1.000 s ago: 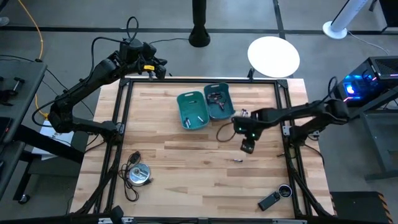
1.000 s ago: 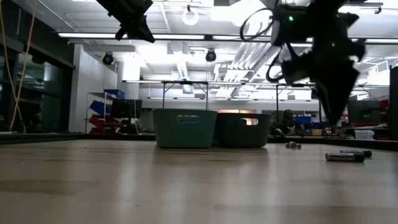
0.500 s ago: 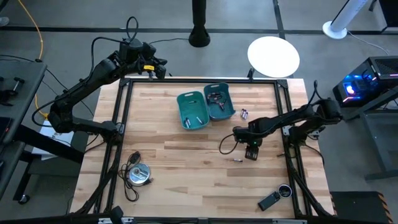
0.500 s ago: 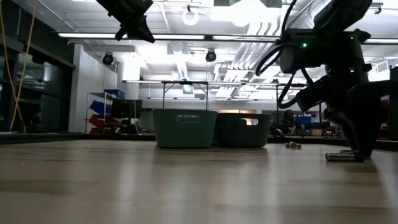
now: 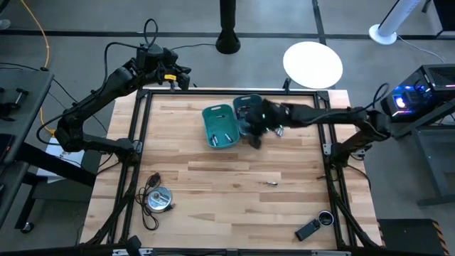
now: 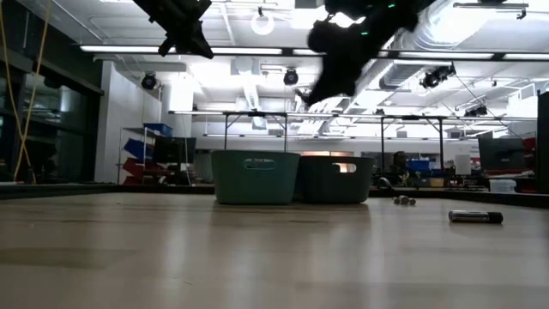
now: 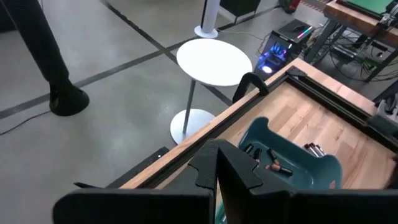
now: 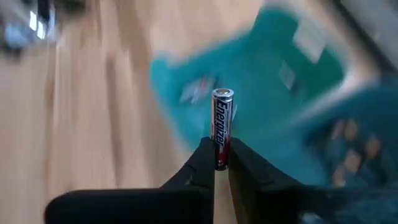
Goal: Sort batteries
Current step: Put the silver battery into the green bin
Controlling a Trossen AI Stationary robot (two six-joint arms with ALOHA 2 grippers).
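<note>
**Observer:** Where's the right gripper, and what's it got?

**Me:** My right gripper [image 8: 221, 163] is clamped on one battery [image 8: 221, 127]. My wrist view shows the cell standing upright between the fingertips, label facing me. From above, that gripper [image 5: 254, 135] sits over the right bin near the table's far edge, well above the wood.

**Observer:** So which step is this?

**Me:** I'd call it the carry, just short of the drop. I've got the cell over the bins and haven't let go.

**Observer:** Which bin?

**Me:** That's the choice I have to make. The left bin [image 5: 219, 126] holds a few cells; the right bin [image 5: 250, 117] holds several more. From these views I can't read what separates them, so I'd match the size of the one I hold against what lies in each.

**Observer:** And the next move?

**Me:** Centre over the chosen bin, come down inside its rim, then release so the cell doesn't bounce out.

**Observer:** What's left on the table?

**Me:** One loose cell [image 5: 271, 183] lies on bare wood toward the near right, and a small pair [image 5: 279, 130] rests just right of the bins.

**Observer:** The other arm?

**Me:** My left gripper [image 5: 173, 77] waits, clenched and empty, beyond the far left corner.
</note>
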